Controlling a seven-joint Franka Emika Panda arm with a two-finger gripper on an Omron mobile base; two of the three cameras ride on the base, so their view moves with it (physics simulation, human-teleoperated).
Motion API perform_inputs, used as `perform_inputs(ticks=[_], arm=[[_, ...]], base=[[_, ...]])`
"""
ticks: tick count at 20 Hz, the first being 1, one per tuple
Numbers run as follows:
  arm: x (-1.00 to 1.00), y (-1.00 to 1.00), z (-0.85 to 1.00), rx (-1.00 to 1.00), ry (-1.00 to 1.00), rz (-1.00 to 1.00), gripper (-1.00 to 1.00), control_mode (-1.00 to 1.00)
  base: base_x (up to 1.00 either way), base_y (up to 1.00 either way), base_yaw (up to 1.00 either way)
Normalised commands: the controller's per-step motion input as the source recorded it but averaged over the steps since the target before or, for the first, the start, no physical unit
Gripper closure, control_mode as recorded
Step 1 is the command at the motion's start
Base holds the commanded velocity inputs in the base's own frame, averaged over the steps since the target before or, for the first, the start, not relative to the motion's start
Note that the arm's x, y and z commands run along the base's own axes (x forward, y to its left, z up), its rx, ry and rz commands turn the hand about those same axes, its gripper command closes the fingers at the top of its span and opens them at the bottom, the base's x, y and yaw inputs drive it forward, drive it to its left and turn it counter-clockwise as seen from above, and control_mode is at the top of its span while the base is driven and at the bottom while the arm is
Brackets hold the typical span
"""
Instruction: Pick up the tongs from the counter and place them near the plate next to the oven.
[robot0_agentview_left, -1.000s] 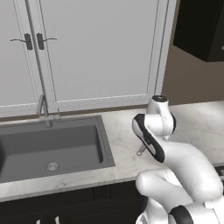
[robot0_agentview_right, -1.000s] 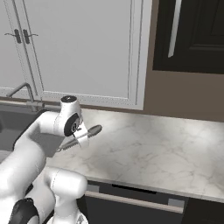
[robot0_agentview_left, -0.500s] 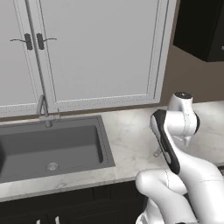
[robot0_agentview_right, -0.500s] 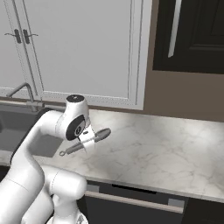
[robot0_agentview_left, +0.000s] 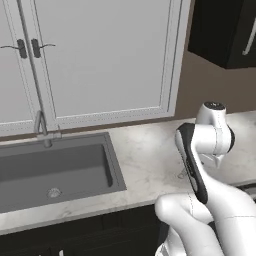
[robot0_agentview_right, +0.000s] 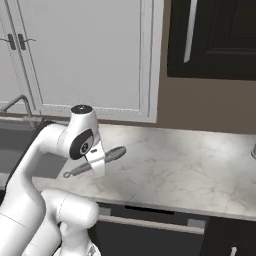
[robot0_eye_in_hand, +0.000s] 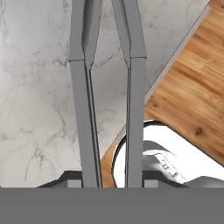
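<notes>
Tongs (robot0_agentview_right: 96, 160): we see them held up in the air over the counter, clear of the stone, in the right base view. They lie close to level and tilt slightly, the darker rounded end up toward the right and the thin end down toward the left. In the hand view their two long grey arms (robot0_eye_in_hand: 85, 109) run from the bottom edge straight up to the top, a narrow gap between them, the marbled stone behind.

Gripper (robot0_agentview_right: 95, 161): we find it at the end of the white arm, closed around the tongs near their middle. In the hand view the two arms of the tongs come up from between the finger tips at the bottom edge. In the left base view the hand is hidden behind the arm's own links, so we cannot read the fingers there.

Counter (robot0_agentview_right: 190, 170): pale marbled stone over dark cabinets, stretching right from the sink. In the hand view we see its edge (robot0_eye_in_hand: 175, 61) running on a slant, with wooden floor (robot0_eye_in_hand: 192, 100) beyond it.

Sink (robot0_agentview_left: 55, 167): a dark grey basin set in the counter, well to the left of the arm, with a slim faucet (robot0_agentview_left: 44, 131) standing at its back edge.

Cabinets (robot0_agentview_left: 100, 55): pale panelled doors on the wall behind the sink and counter.

Upper cabinet (robot0_agentview_right: 220, 37): a black front with a long pale handle, mounted on the wall above the counter's right part, well apart from the tongs.
</notes>
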Motion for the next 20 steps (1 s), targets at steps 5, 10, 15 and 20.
perform_inputs(ticks=[5, 10, 15, 20], arm=[[0.00, 0.00, 0.00, 0.00, 0.00, 0.00, 1.00, 1.00], [0.00, 0.00, 0.00, 0.00, 0.00, 0.00, 1.00, 1.00], [0.00, 0.00, 0.00, 0.00, 0.00, 0.00, 1.00, 1.00], [0.00, 0.00, 0.00, 0.00, 0.00, 0.00, 1.00, 1.00]], base=[[-0.26, -0.31, -0.53], [-0.18, -0.27, -0.63], [-0.10, -0.25, -0.64], [-0.12, -0.24, -0.71]])
